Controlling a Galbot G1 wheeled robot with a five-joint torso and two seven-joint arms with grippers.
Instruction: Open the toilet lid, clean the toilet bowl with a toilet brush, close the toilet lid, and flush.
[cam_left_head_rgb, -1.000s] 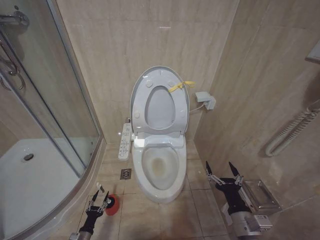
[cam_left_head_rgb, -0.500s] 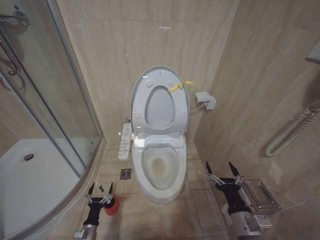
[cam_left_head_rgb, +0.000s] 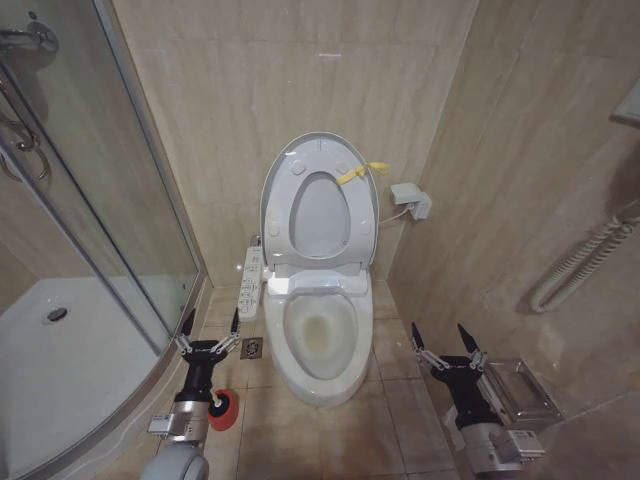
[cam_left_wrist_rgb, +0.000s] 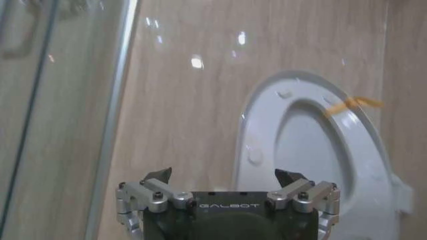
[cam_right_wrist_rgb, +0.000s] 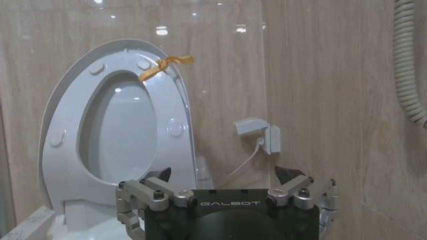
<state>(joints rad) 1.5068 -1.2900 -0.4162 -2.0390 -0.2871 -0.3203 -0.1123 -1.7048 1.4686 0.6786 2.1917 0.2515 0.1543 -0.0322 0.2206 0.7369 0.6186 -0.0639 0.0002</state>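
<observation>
against the back wall the toilet lid (cam_left_head_rgb: 273, 190) stands raised with the seat (cam_left_head_rgb: 320, 212), its yellow strap (cam_left_head_rgb: 358, 172) at the top. below, the toilet bowl (cam_left_head_rgb: 320, 340) lies uncovered, water at the bottom. the red brush holder (cam_left_head_rgb: 223, 409) sits on the floor tiles beside the bowl's left front. the left gripper (cam_left_head_rgb: 209, 328) hovers above it, claw spread and empty. the right gripper (cam_left_head_rgb: 446, 344) hangs right of the bowl, also spread, empty.

Toilet bowl (cam_left_head_rgb: 321, 340) uncovered, toilet lid (cam_left_head_rgb: 318, 205) upright.
</observation>
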